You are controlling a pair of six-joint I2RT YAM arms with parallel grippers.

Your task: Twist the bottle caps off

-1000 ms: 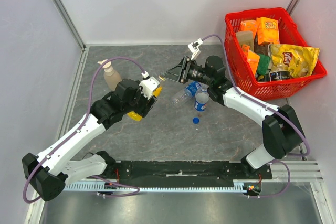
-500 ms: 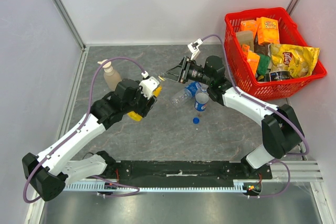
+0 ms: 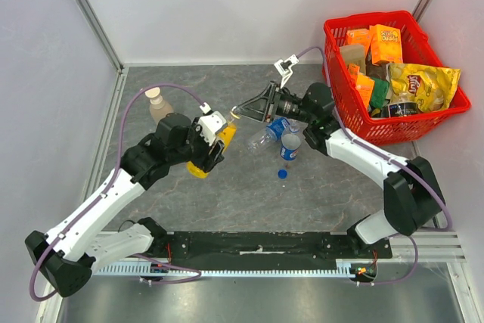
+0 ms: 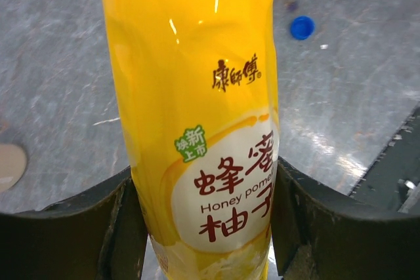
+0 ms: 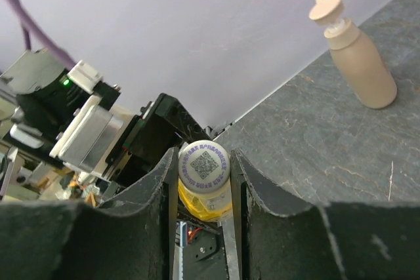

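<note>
A: What's nearest?
B: A loose blue cap (image 3: 282,174) on the bench (image 3: 189,194), just in front of two clear bottles (image 3: 290,145), one upright, one lying.
A: And the juice bottle (image 4: 190,96)?
B: Held tilted, clamped in the left end effector (image 4: 207,227). The right end effector (image 5: 204,174) pinches its white cap (image 5: 204,160).
A: Further back?
B: A beige pump bottle (image 3: 157,106) on the left, a red basket (image 3: 333,73) on the right.

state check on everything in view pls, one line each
Juice bottle: tilted, clamped in left pincer.
White cap: on juice bottle, right pincer shut on it.
Blue cap: off, loose on table.
Clear bottle: upright.
Second clear bottle: on its side.
Soap dispenser: upright, apart.
</note>
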